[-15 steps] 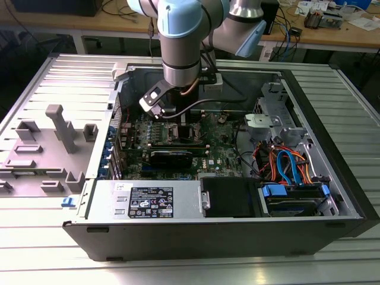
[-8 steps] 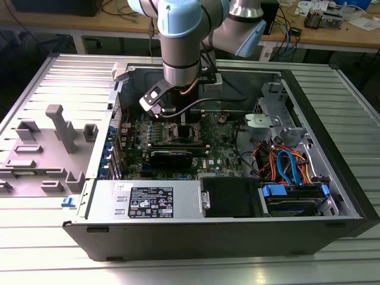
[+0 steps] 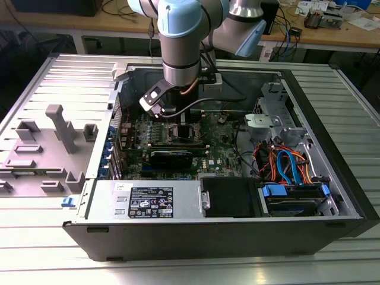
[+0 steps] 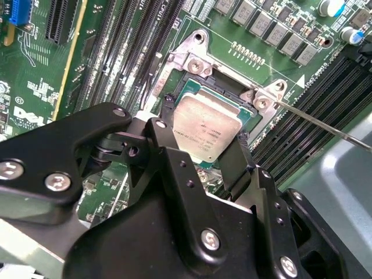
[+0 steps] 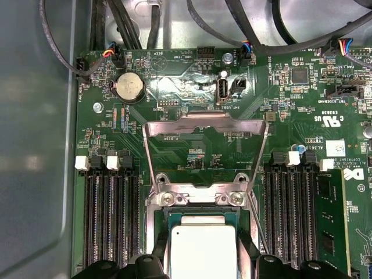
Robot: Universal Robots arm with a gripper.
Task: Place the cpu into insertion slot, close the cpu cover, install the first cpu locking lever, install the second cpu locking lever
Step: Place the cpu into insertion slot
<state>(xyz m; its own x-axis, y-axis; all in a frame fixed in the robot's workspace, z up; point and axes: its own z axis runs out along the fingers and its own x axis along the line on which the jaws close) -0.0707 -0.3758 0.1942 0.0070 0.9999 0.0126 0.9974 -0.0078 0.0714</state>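
We see the hand [image 4: 200, 142] clasping the cpu [image 4: 206, 122] by two opposite edges, flat over the slot [image 4: 225, 86], which in the exterior view lies at the hand's six o'clock. The cover [image 5: 206, 124] stands open.

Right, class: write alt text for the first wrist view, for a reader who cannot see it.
The hand grips the cpu by its sides at the insertion slot on a green circuit board. The cpu cover stands open beyond it, with black memory slots on both sides.
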